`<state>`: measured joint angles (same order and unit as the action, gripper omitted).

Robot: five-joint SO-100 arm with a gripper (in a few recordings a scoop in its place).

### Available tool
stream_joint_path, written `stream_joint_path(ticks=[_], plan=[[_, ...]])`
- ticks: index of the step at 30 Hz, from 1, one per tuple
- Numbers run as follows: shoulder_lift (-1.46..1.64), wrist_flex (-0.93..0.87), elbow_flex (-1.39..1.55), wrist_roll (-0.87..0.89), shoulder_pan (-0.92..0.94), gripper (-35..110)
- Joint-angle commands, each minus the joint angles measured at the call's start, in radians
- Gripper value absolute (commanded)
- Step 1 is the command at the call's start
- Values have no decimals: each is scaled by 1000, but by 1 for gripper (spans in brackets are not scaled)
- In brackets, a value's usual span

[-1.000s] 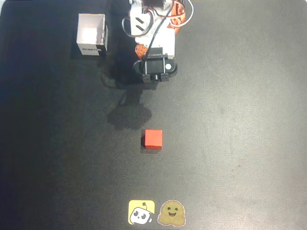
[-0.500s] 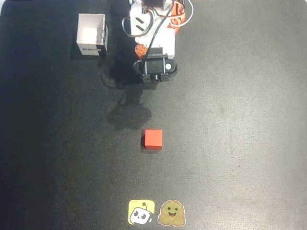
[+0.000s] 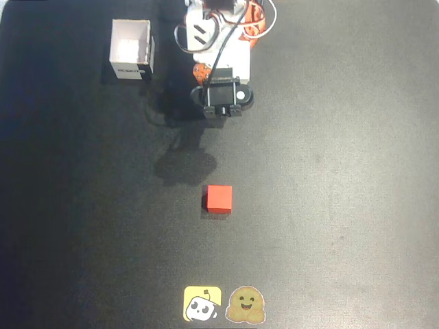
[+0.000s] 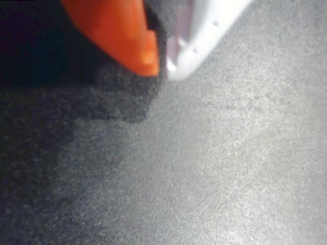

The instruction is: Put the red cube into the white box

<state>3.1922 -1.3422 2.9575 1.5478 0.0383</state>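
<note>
Judging from the overhead view, no step of the task is complete: the red cube [image 3: 219,199] lies alone on the dark table [image 3: 343,171], slightly below the centre of the frame, untouched and well apart from both the arm and the box.

Status of the gripper:
- In the wrist view, the gripper [image 4: 161,64] appears at the upper edge of the frame. Its orange finger [image 4: 122,30] and white finger [image 4: 204,35] meet at the tips with only a thin dark line between them, so the jaws stand closed together with nothing held.
- Beneath the tips only bare table surface is visible; neither the cube nor the box lies under them.
- In the overhead view, the arm [image 3: 219,62] sits folded at the upper centre of the frame, well above the cube.

Status of the container:
- The white box [image 3: 131,49] stands at the upper left of the frame, to the left of the arm, with its opening facing up.
- Its dark label strip faces the lower edge of the frame.
- The interior appears pale and empty; no object is seen inside.

Remaining work, as a judgement: spread the fingers, reach down-frame to the cube, grasp it, carry it to the upper left, and release it over the opening.

Two stickers [image 3: 223,303] lie at the bottom centre and play no part.
</note>
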Motion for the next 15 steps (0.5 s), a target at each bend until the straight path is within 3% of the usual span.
stream_joint_path(ticks=[1,6,15], plan=[[-8,14,-52,3,-2,0],[-431,126,-291,-14,2,0],[-1140,124,-884,-18,0,0]])
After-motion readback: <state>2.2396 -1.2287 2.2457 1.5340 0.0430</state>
